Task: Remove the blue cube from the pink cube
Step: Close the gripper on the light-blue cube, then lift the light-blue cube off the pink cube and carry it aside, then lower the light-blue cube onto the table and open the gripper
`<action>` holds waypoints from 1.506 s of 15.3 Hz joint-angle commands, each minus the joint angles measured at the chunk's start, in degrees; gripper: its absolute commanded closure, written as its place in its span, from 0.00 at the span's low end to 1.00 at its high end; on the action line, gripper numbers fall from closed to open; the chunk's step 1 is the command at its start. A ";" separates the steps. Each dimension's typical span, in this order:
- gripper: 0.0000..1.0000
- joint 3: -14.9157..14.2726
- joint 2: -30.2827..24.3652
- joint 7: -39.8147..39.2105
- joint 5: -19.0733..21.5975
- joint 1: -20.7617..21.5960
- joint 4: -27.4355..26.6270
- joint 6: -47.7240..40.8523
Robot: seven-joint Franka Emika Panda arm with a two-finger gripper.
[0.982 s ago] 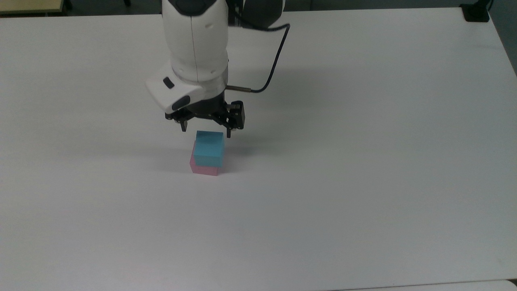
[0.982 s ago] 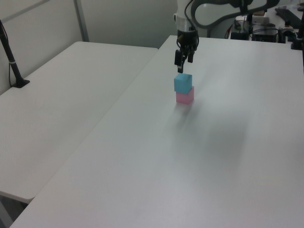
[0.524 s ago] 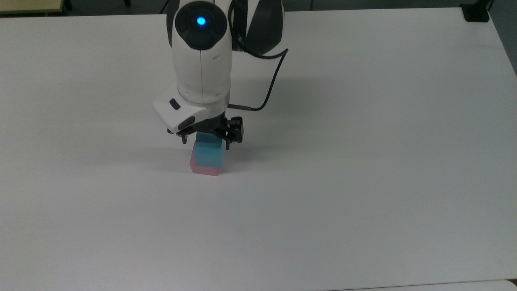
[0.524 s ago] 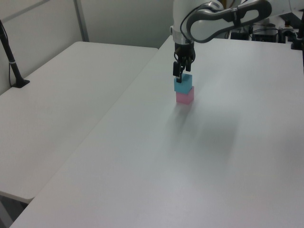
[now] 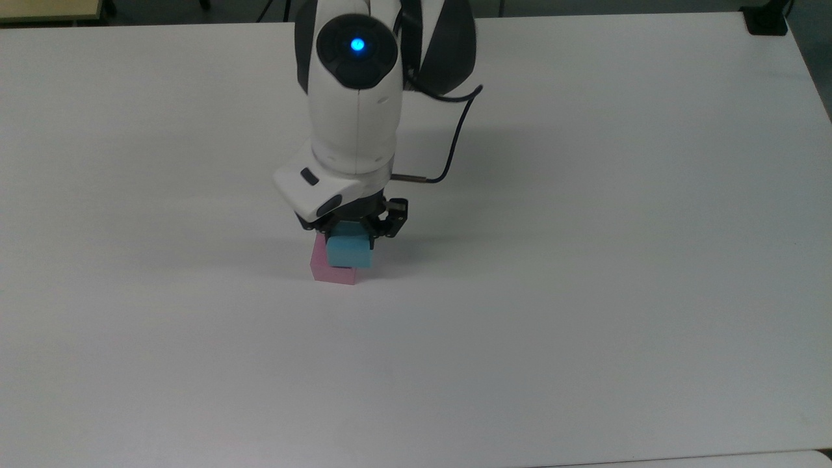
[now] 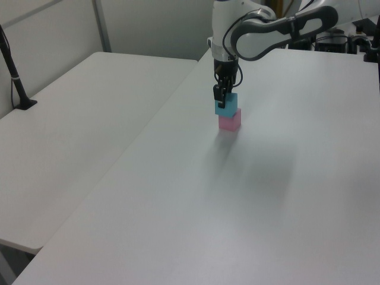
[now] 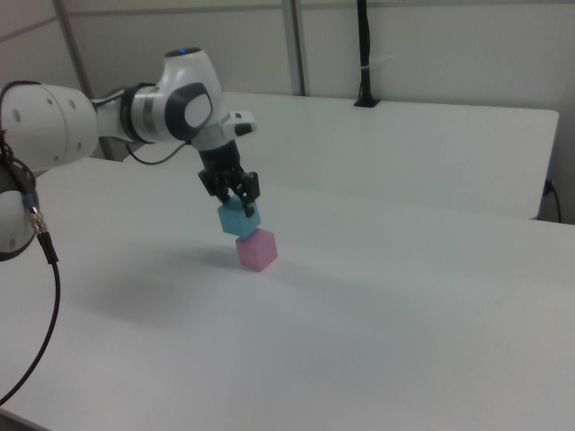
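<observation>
Currently tool (image 5: pixel 351 235) clamped on the blue cube (image 5: pixel 350 253), which sits offset atop the pink cube (image 5: pixel 331 272), mid-desk (image 5: pixel 585 292), well clear of every desk edge.

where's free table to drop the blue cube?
Bare table all around the pink cube: the top view's left, right and near side. Crowded only behind the stack, under the gripper gripping the blue cube.

Bright, even overhead light; soft shadows, mild blur.
</observation>
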 commanded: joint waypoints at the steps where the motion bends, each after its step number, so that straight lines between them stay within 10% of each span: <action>1: 0.89 0.82 -11.53 -0.92 -0.38 1.35 -10.52 -2.17; 6: 0.87 3.09 -19.47 0.13 0.06 8.39 -25.58 -1.56; 13: 0.80 12.23 -13.86 10.94 -0.55 10.33 -27.61 0.72; 18: 0.67 12.42 -10.24 10.60 -3.45 10.33 -27.79 2.66; 19: 0.61 12.42 -10.16 10.51 -3.45 10.24 -28.05 2.66; 21: 0.00 12.42 -10.24 10.86 -3.45 10.33 -28.14 1.70; 23: 0.00 12.51 -10.59 10.86 -3.54 10.33 -27.97 -0.93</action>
